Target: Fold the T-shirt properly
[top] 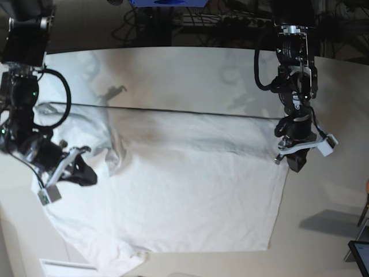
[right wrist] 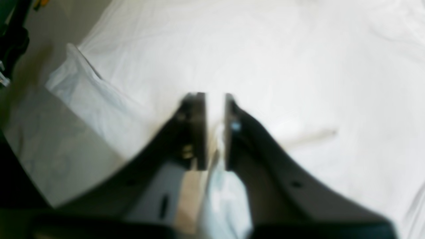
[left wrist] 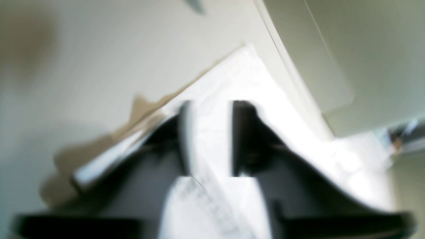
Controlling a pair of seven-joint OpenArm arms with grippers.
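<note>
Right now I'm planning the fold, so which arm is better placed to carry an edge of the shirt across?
Left, probably. The left gripper is empty above the T-shirt's edge, with flat cloth beside it. The right gripper is empty above the shirt, near where it is bunched and wrinkled.

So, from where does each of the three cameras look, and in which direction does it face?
Left wrist: sits on the left arm, faces along the left pincer, slightly open and empty above the T-shirt.
Right wrist: sits on the right arm, faces along the right pincer, which is empty above white cloth.
Base: high, faces down on the table; both arms show.
Shared: all three show the T-shirt; base also shows both pincers.
</note>
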